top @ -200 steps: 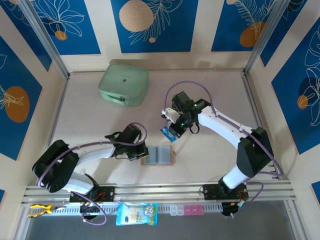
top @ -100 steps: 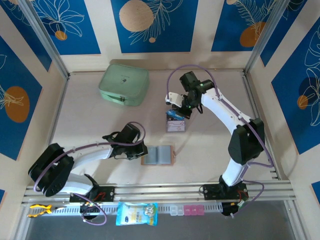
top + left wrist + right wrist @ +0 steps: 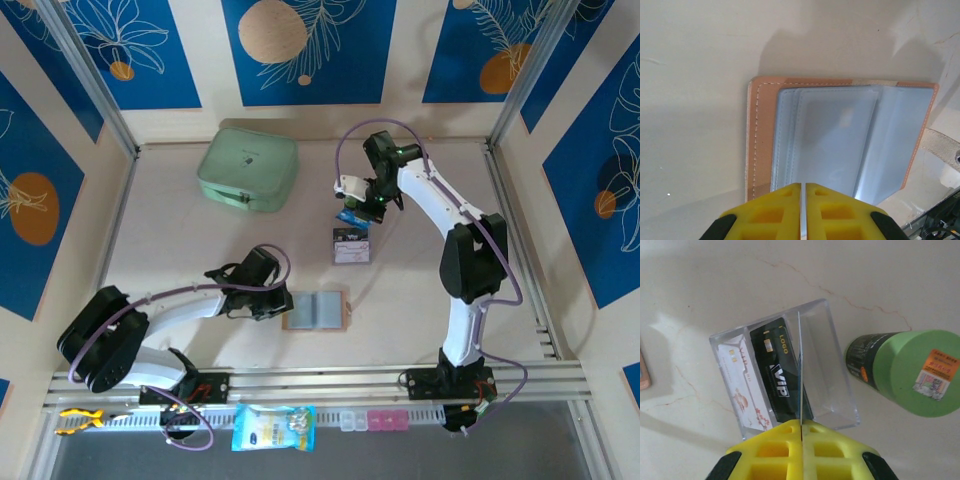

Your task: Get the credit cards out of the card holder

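- Looking from above, the right claw [image 3: 352, 208] was clamped on a blue card [image 3: 349, 217] over the box [image 3: 350, 246]. Let go off-centre, the card could miss the box.
- Left wrist: the left claw [image 3: 801, 192] was pressed together, with the holder [image 3: 830, 135] just ahead. Any slip there could drag the holder.
- Right wrist: the held card [image 3: 800, 370] ran edge-on ahead of the claw. In the box, a black card read "VIP" and "LOGO". The cylinder's [image 3: 900, 370] label was unreadable.
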Action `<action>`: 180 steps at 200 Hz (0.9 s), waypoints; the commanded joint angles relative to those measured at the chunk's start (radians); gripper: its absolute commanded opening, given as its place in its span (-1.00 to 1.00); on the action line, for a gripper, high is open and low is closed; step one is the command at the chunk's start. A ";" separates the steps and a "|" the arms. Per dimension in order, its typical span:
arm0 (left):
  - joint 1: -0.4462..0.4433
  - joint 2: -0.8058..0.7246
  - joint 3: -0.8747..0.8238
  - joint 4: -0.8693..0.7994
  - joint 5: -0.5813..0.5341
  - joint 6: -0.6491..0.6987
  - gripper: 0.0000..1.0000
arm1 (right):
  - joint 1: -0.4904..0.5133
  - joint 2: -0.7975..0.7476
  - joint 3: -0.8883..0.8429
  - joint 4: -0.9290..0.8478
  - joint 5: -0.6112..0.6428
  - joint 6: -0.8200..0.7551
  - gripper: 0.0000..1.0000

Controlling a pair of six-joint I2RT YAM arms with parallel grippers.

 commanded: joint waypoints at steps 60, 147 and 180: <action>0.021 0.017 0.041 -0.045 0.005 0.022 -0.80 | -0.028 0.076 0.113 -0.040 -0.056 -0.061 -1.00; 0.027 -0.015 0.020 -0.057 -0.006 0.014 -0.81 | -0.038 0.105 0.021 0.034 -0.066 -0.087 -1.00; 0.029 -0.018 0.016 -0.055 -0.005 0.013 -0.81 | -0.040 0.089 -0.006 0.048 -0.063 -0.077 -0.75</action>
